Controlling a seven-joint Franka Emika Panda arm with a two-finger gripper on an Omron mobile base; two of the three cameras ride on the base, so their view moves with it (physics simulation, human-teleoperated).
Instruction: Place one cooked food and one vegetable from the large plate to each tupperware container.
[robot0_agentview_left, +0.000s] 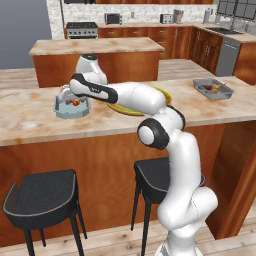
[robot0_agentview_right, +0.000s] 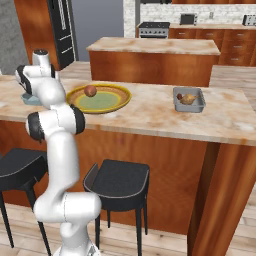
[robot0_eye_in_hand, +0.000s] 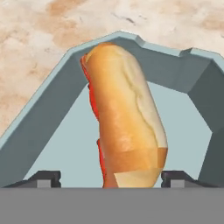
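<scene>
In the hand view, a hot dog (robot0_eye_in_hand: 127, 118) in a golden bun, with a red sausage showing along its left side, is seen nearest the lens, standing lengthwise between the two dark fingertips (robot0_eye_in_hand: 43, 178) of the claw (robot0_eye_in_hand: 111, 179). The fingertips are set wide apart, one on each side of the bun's near end, and a gap is seen between each tip and the bun; the claw is recorded as open and gripping nothing. The hot dog lies inside the pale blue-grey container (robot0_eye_in_hand: 52, 109), its far end against the far wall, near a cut corner. The marbled desk (robot0_eye_in_hand: 52, 39) is seen beyond the container's rim.

In the left base view, the claw is lowered directly over the pale blue-grey container (robot0_agentview_left: 71, 107), which sits on the desk (robot0_agentview_left: 30, 117) at the arm's left. Reddish food is visible in it, but the pieces cannot be told apart at this size. The large plate (robot0_agentview_left: 165, 95), with its yellow rim, is largely hidden behind the arm's forearm in this view. The dark grey container (robot0_agentview_left: 213, 88) stands well apart at the right end of the desk, with brownish food inside.

In the right base view, the large plate (robot0_agentview_right: 100, 100) carries one round reddish-brown item (robot0_agentview_right: 90, 90) near its far left rim. The dark grey container (robot0_agentview_right: 189, 100) is noted to the plate's right, holding a brownish piece.
</scene>
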